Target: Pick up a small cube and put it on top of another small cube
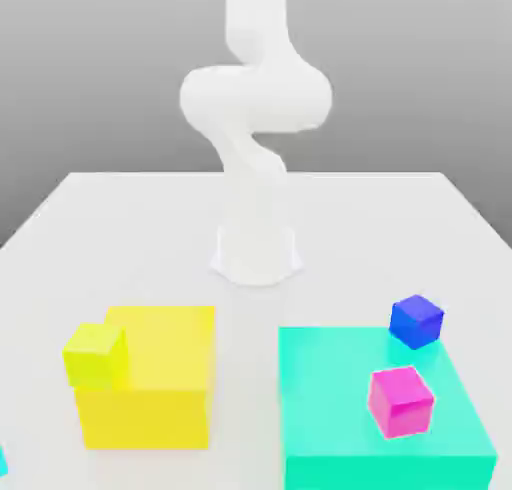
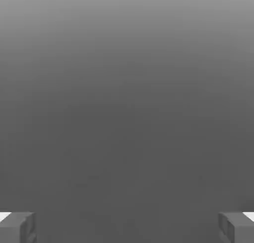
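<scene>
Two views differ: the exterior view takes in the white table [image 1: 120, 208], where a sliver of the small cube [image 1: 2, 462], light cyan, sits at its left edge, then a yellow cube [image 1: 96, 355], a yellow block [image 1: 160, 378], the arm [image 1: 255, 128], a teal block [image 1: 330, 398], magenta cube [image 1: 401, 401] and blue cube [image 1: 416, 320]. In the hand view the gripper [image 2: 127, 227] is spread wide and empty against grey.

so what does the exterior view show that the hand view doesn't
Exterior view alone: the arm on the white table, a big yellow block with a small yellow cube on top of it, a big teal block, a blue cube and a magenta cube. A sliver of cyan sits at the exterior view's left edge. Hand view alone: the claw, fingers wide apart, facing plain grey. Shared: just the grey backdrop.
</scene>
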